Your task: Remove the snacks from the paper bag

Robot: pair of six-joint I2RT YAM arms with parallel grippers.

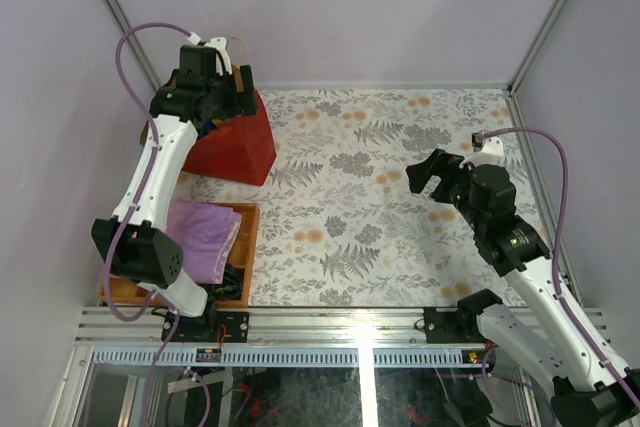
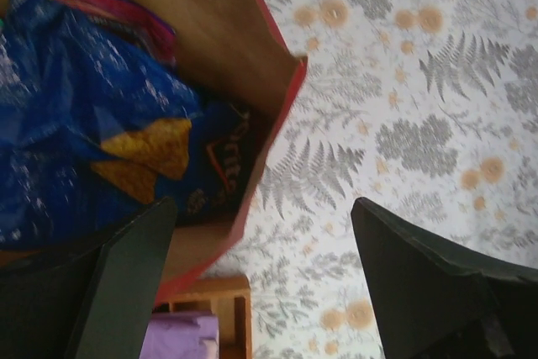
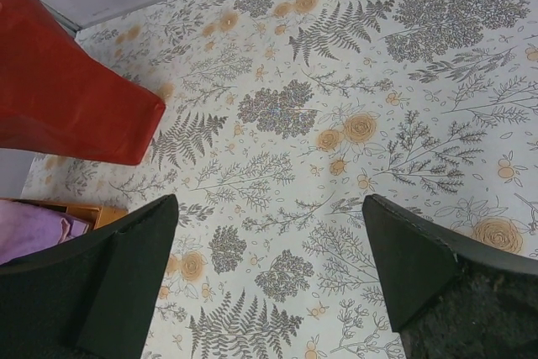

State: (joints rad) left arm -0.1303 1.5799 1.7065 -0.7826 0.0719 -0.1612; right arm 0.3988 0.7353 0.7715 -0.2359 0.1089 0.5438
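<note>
my left claw [image 2: 262, 208] hangs over the mouth of the tall red paper bag [image 1: 240, 147], brown kraft on the inside, which stands at the far left corner of the counter [image 1: 400, 247] with its grey-fern and orange-flower covering. the two dark fingers are spread wide apart and nothing sits between them. from my left wrist, one finger lies over the bag's opening and the other over the bare patterned counter beside it, with the bag's red rim between them.

inside the bag i see the snacks. a large crinkled blue foil packet [image 2: 76, 107] with yellow triangular chips printed on it fills most of the opening. behind it, against the brown inner wall, the edge of a thin magenta packet [image 2: 126, 10] shows. i cannot tell how many more packets lie underneath. none lies out on the counter in any view.

my right claw [image 3: 271, 203] is well apart from the bag, above the right half of the counter. its fingers are spread wide too, and they hold nothing.

near my left base sits a flat brown wooden tray [image 1: 247, 247] with a folded purple cloth [image 1: 205, 232] lying in it, just on the near side of the bag.
</note>
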